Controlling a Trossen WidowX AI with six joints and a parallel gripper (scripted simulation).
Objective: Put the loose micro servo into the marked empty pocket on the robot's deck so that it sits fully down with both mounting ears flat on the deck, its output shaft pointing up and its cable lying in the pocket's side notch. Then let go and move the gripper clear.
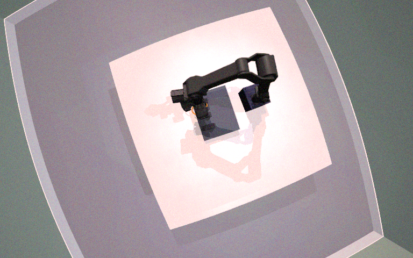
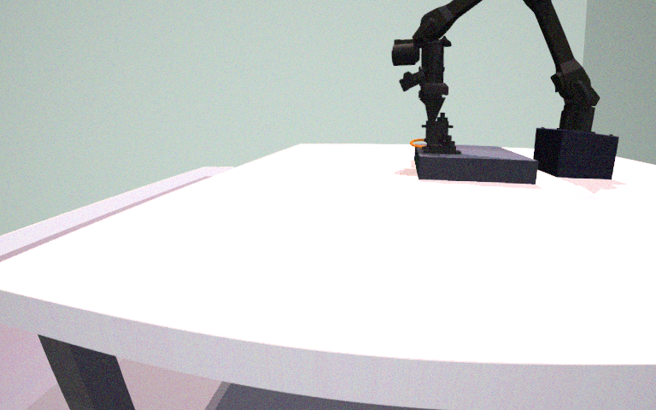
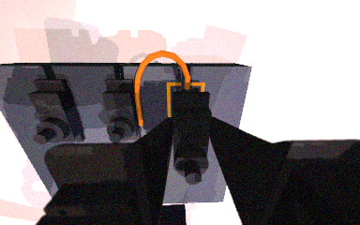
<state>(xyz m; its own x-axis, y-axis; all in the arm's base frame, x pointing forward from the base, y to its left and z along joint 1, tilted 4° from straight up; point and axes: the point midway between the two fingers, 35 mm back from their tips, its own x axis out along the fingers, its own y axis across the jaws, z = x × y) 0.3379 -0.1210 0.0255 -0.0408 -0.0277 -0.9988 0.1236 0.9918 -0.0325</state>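
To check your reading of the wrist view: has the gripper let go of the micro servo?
No, the gripper is shut on the micro servo over the orange-marked pocket.

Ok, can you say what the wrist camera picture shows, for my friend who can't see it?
The gripper holds a dark micro servo over the orange-marked pocket at the deck's far edge, shaft end toward the camera. Its orange cable arches up and over to the left. Two more servos already sit in the deck further left.
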